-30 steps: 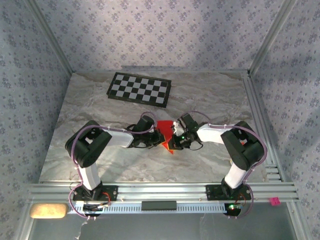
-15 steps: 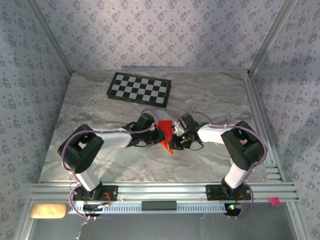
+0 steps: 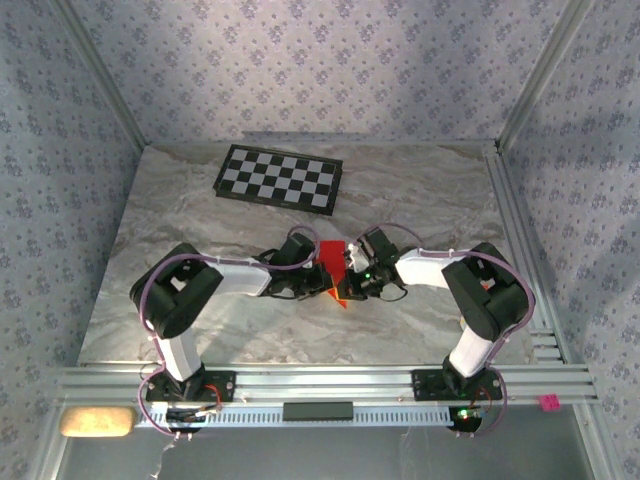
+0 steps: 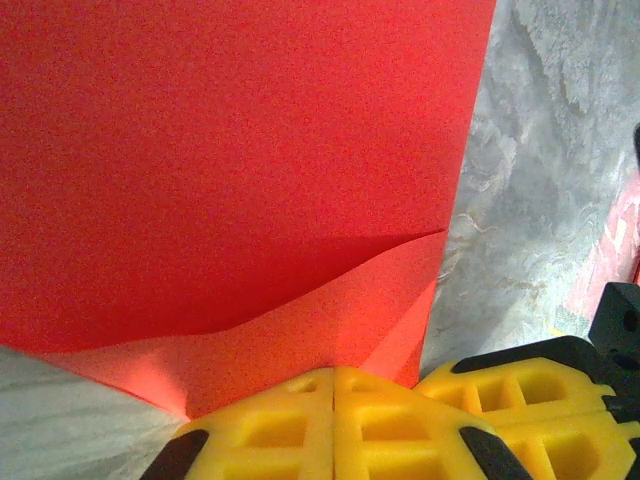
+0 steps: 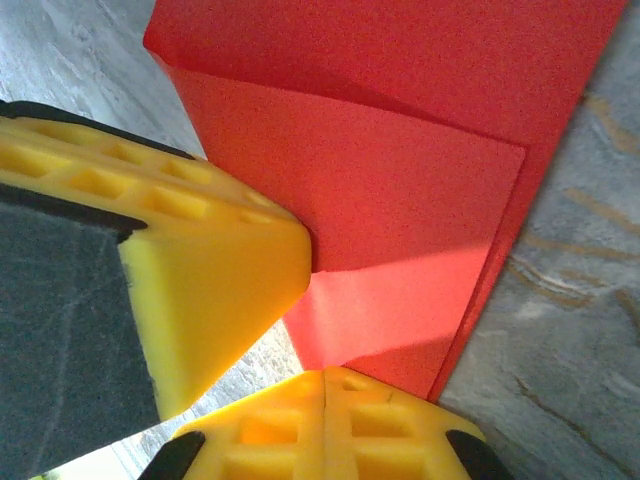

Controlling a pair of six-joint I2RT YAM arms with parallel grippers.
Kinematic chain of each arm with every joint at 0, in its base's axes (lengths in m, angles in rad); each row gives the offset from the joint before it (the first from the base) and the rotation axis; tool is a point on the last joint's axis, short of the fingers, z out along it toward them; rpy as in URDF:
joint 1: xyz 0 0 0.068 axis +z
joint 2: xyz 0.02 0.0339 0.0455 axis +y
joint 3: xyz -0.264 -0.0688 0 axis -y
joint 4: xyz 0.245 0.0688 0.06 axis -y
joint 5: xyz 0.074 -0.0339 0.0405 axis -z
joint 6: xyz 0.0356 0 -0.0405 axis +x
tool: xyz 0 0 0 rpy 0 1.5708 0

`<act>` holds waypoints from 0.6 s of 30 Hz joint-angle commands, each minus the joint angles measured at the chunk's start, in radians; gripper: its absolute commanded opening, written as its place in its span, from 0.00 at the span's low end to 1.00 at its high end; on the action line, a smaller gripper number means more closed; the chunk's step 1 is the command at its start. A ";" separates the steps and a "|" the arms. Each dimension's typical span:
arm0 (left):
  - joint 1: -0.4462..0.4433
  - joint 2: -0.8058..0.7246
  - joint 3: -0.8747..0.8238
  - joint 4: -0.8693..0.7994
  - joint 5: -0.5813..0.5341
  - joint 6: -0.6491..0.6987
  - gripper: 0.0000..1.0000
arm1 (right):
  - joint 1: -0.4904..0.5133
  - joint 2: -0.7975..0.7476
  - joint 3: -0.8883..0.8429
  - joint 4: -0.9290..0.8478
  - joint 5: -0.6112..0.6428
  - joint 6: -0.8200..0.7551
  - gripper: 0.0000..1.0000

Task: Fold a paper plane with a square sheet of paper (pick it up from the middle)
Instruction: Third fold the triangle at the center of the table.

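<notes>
red sheet (image 4: 230, 150): 1 | pinching: left gripper (image 4: 333, 372), right gripper (image 5: 325, 375) = 2 | checkerboard (image 3: 279, 178): 1

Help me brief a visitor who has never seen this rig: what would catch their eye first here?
The bright red creased sheet of paper at mid-table stands out first, pinched between the left gripper and the right gripper, whose yellow fingers are closed on its edge. Behind it, a black-and-white checkerboard panel lies flat toward the far left of the grey marble-patterned table.
</notes>
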 commanded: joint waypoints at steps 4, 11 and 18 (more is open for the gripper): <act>0.047 0.010 -0.015 -0.051 -0.056 0.021 0.08 | -0.003 0.022 -0.042 -0.083 0.085 -0.017 0.00; 0.090 0.000 0.003 -0.119 -0.073 0.038 0.08 | -0.003 0.014 -0.049 -0.083 0.089 -0.018 0.00; 0.142 -0.015 0.015 -0.174 -0.079 0.065 0.08 | -0.002 0.007 -0.052 -0.083 0.089 -0.020 0.00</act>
